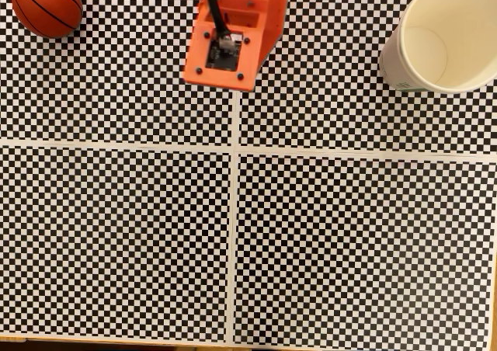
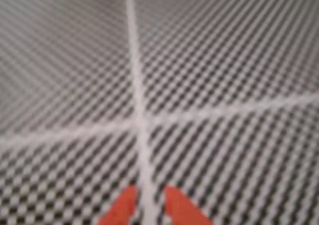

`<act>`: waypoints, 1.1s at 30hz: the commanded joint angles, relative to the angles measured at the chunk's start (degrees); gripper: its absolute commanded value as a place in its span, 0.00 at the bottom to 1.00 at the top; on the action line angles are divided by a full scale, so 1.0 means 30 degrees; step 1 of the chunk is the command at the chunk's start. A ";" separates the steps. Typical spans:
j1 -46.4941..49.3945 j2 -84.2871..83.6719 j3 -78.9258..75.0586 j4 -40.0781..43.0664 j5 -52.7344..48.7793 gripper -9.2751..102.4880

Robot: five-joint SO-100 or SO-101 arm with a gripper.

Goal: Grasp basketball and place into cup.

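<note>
- black-and-white checkered sheets [image 1: 116, 242] cover the table, split into four panels by pale seams [image 1: 233, 211] that cross just above the middle of the fixed view.
- far left, in the top corner of the fixed view, the basketball [image 1: 46, 5] sits on the checkered surface, dark orange with thin black lines, partly cut by the picture's edge.
- nothing touches the ball; it lies well apart from the arm and farther still from the cup.
- top centre of the fixed view, the orange arm [image 1: 233, 33] reaches in from the upper edge over the vertical seam, a black cable running down to a dark recessed plate on its body.
- from this angle the fingers are hidden beneath the arm's body.
- in the blurred wrist view, the gripper [image 2: 149, 207] shows as two orange fingertips [image 2: 122, 210] at the bottom edge, one on each side of the pale seam [image 2: 139, 100].
- a narrow gap separates the tips and nothing is between them; they hang above the checkered surface near the seam crossing.
- far right, in the top corner of the fixed view, the cup [image 1: 446, 36] stands upright, cream-white, its round mouth showing a plain pale inside with nothing in it, faint green print low on its outer wall.
</note>
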 commanded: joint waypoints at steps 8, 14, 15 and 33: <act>0.2402 0.0088 0.0645 -0.4629 0.2666 0.08; 0.4541 0.0117 -0.0088 -0.4541 0.2139 0.08; 0.4951 0.0117 -0.0322 -0.4395 0.1846 0.08; 1.0898 -0.5654 -0.9111 0.4072 -0.0938 0.08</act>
